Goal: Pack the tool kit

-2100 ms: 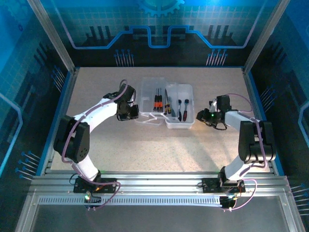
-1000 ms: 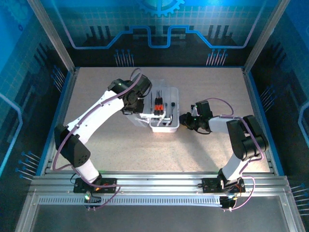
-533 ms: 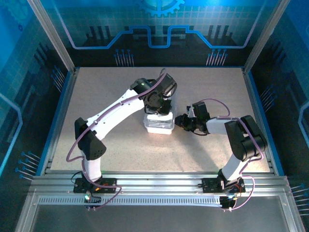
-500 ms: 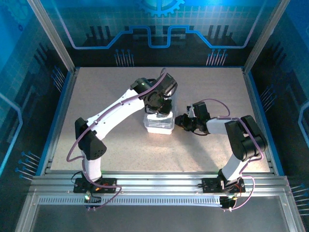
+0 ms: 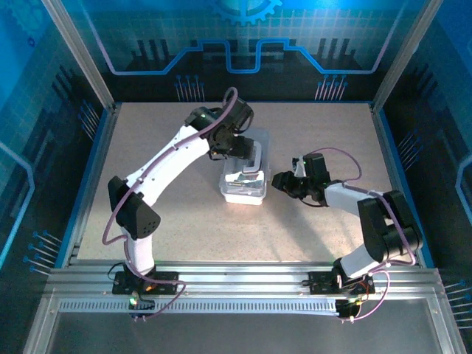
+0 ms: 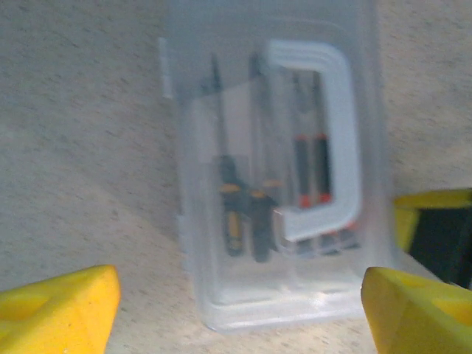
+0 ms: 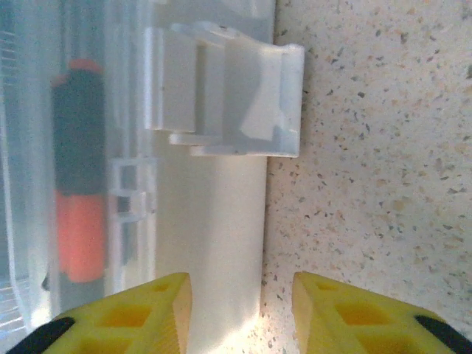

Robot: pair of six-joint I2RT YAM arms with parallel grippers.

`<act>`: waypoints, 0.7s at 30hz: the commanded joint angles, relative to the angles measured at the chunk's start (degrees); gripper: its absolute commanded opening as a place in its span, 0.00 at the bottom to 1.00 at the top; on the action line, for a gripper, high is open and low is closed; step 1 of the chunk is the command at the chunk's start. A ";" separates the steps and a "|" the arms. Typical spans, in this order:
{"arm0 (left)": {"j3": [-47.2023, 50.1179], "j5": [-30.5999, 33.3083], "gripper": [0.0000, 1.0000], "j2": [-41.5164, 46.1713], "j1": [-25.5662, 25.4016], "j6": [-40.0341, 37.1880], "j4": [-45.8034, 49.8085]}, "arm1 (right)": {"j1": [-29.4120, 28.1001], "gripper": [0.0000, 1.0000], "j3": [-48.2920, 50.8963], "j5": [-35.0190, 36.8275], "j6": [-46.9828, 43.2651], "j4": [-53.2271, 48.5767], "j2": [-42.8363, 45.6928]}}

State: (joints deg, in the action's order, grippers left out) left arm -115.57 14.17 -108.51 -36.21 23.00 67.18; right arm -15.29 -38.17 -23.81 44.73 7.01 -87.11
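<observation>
Case sits shut, tools inside. My left gripper hangs spread above it. My right gripper, part-spread and pinching nothing, faces its latch. I reckon the latch needs pressing next.

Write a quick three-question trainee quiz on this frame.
1. True or false: the tool case lies closed, with tools inside.
2. The left gripper is: A) open above the case, B) shut on the case, C) shut, away from the case.
3. Fill in: the right gripper points at the case's white ____.
Key: 1 true; 2 A; 3 latch.
</observation>
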 commanded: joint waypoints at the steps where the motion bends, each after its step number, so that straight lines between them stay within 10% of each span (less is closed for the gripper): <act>1: 0.19 0.69 0.90 -3.22 1.92 -1.22 0.79 | 1.16 0.48 0.37 1.72 -3.19 -4.73 2.96; 21: -4.84 -11.06 0.98 -16.06 4.69 -4.17 -0.95 | 3.47 0.59 1.39 1.49 -5.80 -6.57 4.41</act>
State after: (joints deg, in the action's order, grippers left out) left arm -118.89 5.21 -122.52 -32.36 19.31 66.11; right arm -12.56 -37.91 -22.57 39.99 1.30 -83.57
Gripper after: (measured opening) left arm 0.987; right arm 0.591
